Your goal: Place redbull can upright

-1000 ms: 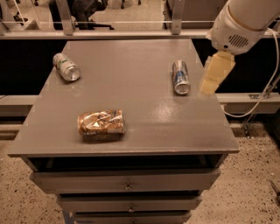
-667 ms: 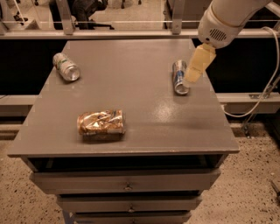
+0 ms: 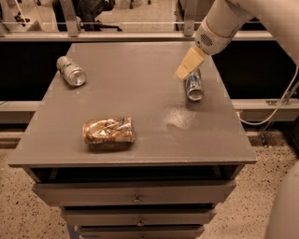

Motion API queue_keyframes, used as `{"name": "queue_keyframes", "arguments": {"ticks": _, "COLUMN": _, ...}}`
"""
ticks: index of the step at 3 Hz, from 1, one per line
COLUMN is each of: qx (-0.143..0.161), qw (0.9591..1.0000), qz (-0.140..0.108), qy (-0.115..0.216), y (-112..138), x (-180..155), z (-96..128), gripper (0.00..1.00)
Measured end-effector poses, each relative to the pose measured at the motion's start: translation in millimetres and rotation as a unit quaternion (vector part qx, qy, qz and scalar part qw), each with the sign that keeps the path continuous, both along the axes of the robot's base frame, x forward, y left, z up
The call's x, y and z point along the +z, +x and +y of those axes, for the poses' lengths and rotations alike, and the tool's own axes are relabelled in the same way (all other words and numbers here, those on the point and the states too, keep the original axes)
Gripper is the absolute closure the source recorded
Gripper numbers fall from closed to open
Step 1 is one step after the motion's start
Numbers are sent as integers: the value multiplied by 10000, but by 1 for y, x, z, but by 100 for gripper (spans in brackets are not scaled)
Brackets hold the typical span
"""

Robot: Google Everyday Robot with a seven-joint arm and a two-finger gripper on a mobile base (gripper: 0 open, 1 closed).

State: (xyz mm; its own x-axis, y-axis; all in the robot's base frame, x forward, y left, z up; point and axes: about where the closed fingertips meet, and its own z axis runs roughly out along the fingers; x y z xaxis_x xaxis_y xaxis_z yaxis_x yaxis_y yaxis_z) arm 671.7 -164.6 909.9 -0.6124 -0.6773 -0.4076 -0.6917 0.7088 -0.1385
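I take this for an office or lab workspace: a grey desk (image 3: 140,84) with metal drawers (image 3: 135,192) on a speckled hard floor (image 3: 18,200), a metal rail (image 3: 117,36) behind it, and what looks like a rolling chair (image 3: 93,10) beyond. My end effector (image 3: 184,71) hangs over the desk's far right side.

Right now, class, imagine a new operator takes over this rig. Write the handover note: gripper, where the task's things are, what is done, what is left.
Gripper: low over the right rear of the table, at the far end of the redbull can. It is not lifting the can, and whether it touches it cannot be told.
Redbull can: lying on its side near the table's right edge.
Others: green and silver can on its side at left rear, crumpled can at front left. Both are apart from the job.
Done: approach only.
Left: grasp the can, stand it upright, release.
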Motion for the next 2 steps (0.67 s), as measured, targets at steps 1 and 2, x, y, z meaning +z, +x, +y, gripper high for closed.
{"name": "queue_keyframes", "arguments": {"ticks": 1, "qx": -839, "qw": 9962, "qz": 195, "qy": 162, "y": 22, "x": -20, "z": 0, "gripper": 0}}
{"name": "queue_keyframes", "arguments": {"ticks": 2, "qx": -1514, "qw": 9879, "qz": 276, "qy": 216, "y": 37, "x": -33, "z": 2, "gripper": 0}}
